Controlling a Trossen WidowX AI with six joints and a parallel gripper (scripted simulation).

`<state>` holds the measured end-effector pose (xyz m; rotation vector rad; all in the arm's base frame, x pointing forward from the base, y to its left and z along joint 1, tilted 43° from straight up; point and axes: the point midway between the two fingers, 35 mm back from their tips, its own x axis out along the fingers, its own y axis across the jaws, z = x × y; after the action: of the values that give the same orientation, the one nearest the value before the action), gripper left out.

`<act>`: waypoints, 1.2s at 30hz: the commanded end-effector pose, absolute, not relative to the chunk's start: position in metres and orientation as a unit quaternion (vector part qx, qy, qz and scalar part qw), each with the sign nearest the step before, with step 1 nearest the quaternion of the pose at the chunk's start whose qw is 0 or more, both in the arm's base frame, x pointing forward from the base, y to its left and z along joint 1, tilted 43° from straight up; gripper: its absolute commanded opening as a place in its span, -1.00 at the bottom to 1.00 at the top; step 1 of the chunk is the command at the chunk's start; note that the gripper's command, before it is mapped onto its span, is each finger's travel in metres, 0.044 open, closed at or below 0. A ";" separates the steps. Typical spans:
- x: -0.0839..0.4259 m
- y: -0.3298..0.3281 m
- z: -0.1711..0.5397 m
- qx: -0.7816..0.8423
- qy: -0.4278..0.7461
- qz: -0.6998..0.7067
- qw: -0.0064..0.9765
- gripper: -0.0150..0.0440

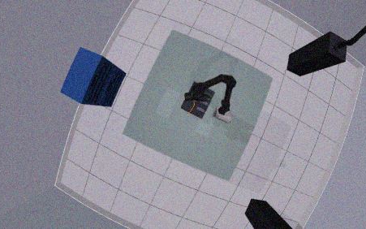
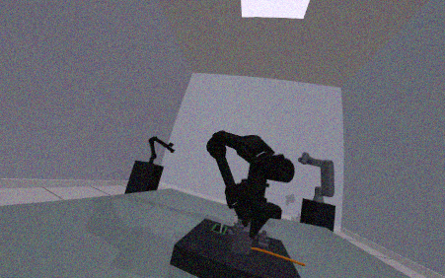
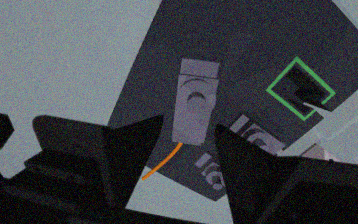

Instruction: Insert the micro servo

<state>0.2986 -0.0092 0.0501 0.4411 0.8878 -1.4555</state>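
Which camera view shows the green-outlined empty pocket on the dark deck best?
The wrist view: the green-outlined pocket shows large and unobstructed on the dark deck. The exterior view catches only a small green mark beside the gripper. In the top view it is too small to make out.
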 end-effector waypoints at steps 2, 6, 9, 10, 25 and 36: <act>0.298 -0.010 0.050 0.189 0.389 -0.636 0.639 -0.16; 0.298 -0.010 0.050 0.189 0.389 -0.636 0.639 -0.25; 0.298 -0.009 0.051 0.189 0.389 -0.636 0.639 -0.45; 0.299 -0.007 0.053 0.189 0.389 -0.636 0.639 -0.49; 0.294 0.007 0.075 0.189 0.390 -0.636 0.638 -0.49; 0.293 0.006 0.076 0.189 0.390 -0.636 0.638 -0.49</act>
<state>0.2925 0.0050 0.0737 0.4172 0.8930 -1.4547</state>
